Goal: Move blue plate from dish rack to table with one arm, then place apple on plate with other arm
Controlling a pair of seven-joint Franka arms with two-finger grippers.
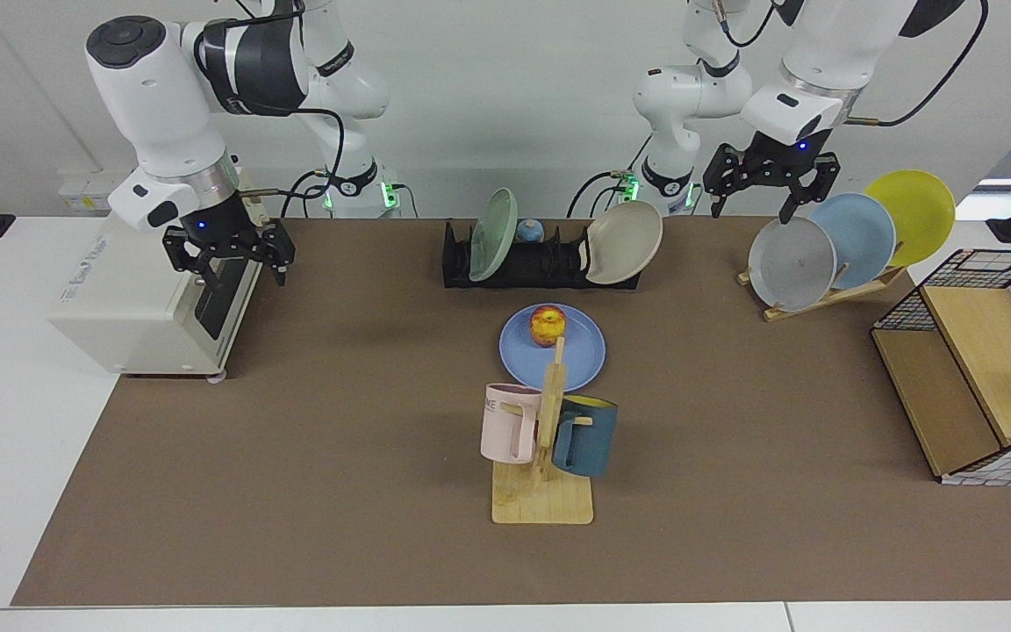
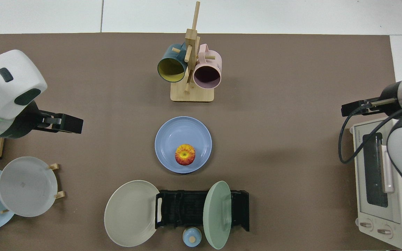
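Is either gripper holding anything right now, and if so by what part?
Nothing is held. The left gripper hangs open above the plate stand; the right gripper hangs open by the toaster oven.
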